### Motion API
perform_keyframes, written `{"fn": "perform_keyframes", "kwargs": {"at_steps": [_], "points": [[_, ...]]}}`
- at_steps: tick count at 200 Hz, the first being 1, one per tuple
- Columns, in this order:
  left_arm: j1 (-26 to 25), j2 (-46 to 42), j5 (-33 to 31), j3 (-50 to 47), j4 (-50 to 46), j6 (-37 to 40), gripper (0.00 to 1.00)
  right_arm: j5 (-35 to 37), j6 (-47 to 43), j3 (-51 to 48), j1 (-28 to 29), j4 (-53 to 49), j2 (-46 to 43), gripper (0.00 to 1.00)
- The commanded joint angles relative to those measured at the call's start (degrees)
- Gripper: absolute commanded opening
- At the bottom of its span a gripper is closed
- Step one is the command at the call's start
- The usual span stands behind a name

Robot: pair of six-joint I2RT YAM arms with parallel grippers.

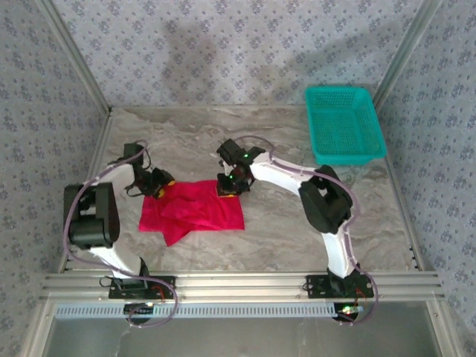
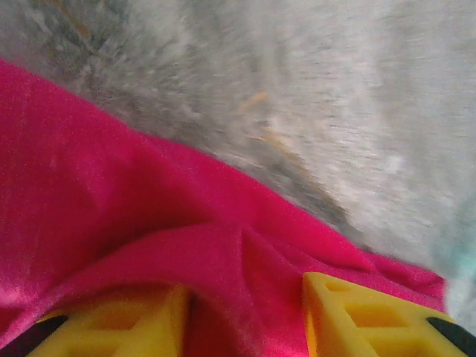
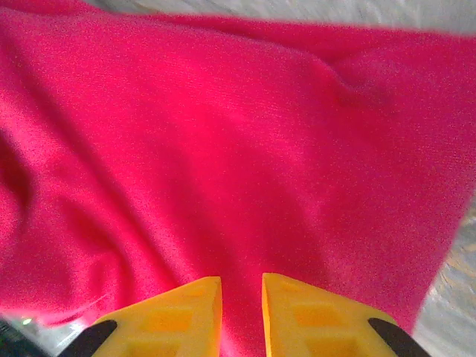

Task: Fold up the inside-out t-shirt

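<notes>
fingers [image 2: 134, 320] of the left gripper [image 2: 245, 286] are yellow and stand part way apart, open around loose cloth of the inside-out t-shirt [image 1: 197, 212], with creases running out from the gap. this gripper sits at the shirt's far left corner. the right gripper [image 3: 242, 281] is at the shirt's far right corner. its yellow fingers are close together with a narrow slit between them and red cloth shows through the slit. i cannot tell whether they pinch it. the t-shirt, bright red, lies mostly flat in the middle of the grey marbled counter [image 1: 282, 238], between the two arms, with a loose flap pointing toward the near edge on its left half. a teal mesh basket [image 1: 338, 91] stands at the far right corner of the counter, well apart from the shirt.
</notes>
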Motion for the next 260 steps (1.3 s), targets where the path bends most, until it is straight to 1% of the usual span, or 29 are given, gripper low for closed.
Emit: {"fn": "perform_keyframes", "kwargs": {"at_steps": [1, 23, 41, 49, 57, 61, 79, 90, 98, 109, 124, 155, 174, 201, 220, 228, 236, 253, 260], "points": [[-3.1, 5.6, 0.2, 3.5, 2.0, -0.2, 0.42, -0.6, 2.0, -3.1, -1.4, -0.4, 1.6, 0.23], [-7.2, 10.1, -0.7, 7.0, 1.7, -0.8, 0.41, 2.2, 3.5, -9.4, -3.0, -1.1, -0.8, 0.24], [-8.4, 9.9, -2.8, 8.1, 0.6, -2.1, 0.40, 6.6, 3.3, -15.3, -4.9, -2.1, -4.5, 0.24], [-8.4, 8.6, -4.8, 8.1, -0.4, -2.3, 0.40, 8.3, 2.9, -17.9, -6.1, -2.0, -6.0, 0.24], [-8.4, 6.8, -8.1, 8.4, -2.6, -1.8, 0.41, 9.3, 2.9, -19.7, -7.4, -1.7, -7.5, 0.25], [-8.5, 5.8, -10.0, 8.6, -3.7, -1.6, 0.41, 9.8, 0.8, -20.2, -8.0, -1.7, -8.0, 0.25], [-9.0, 0.0, -17.4, 8.7, -7.7, -0.2, 0.40, 9.4, -3.5, -19.8, -10.0, -0.7, -9.4, 0.26], [-10.3, -3.6, -19.9, 8.7, -8.8, 0.7, 0.40, 8.1, -5.8, -18.3, -10.5, 0.2, -9.6, 0.27], [-11.8, -5.8, -20.3, 8.5, -8.6, 1.6, 0.42, 7.6, -6.6, -16.6, -10.8, 0.2, -9.2, 0.27], [-14.3, -7.8, -18.6, 8.0, -7.5, 3.6, 0.45, 7.7, -6.7, -14.0, -10.8, -0.8, -8.4, 0.28], [-16.4, -8.7, -13.7, 7.2, -7.4, 5.9, 0.46, 7.4, -5.8, -11.9, -10.7, -1.7, -7.7, 0.29], [-17.5, -9.8, -5.2, 2.3, -6.6, 8.0, 0.46, 8.5, -4.7, -9.7, -9.9, -3.8, -8.9, 0.32], [-18.9, -10.5, -0.9, -1.2, -4.1, 8.3, 0.46, 9.4, -4.3, -8.8, -9.4, -5.4, -10.0, 0.36], [-21.8, -9.8, 2.5, -4.2, -0.1, 7.2, 0.46, 9.0, -3.3, -8.4, -9.4, -5.1, -9.0, 0.37], [-23.9, -9.0, 3.2, -5.3, 0.8, 6.5, 0.45, 8.7, -3.0, -8.0, -9.2, -4.7, -6.8, 0.37], [-24.5, -9.1, 3.1, -5.9, 1.2, 6.3, 0.42, 8.5, -2.8, -7.9, -9.2, -4.6, -5.9, 0.37], [-25.1, -9.4, 3.2, -6.6, 1.4, 6.1, 0.36, 8.2, -2.6, -7.7, -9.2, -4.8, -4.9, 0.37], [-25.5, -10.7, 3.1, -8.2, 0.6, 5.9, 0.15, 9.2, -1.7, -7.2, -9.8, -5.4, -2.8, 0.37], [-25.5, -12.0, 2.8, -9.3, 0.1, 5.8, 0.09, 9.9, -1.4, -7.0, -10.4, -5.5, -2.0, 0.37]]}}
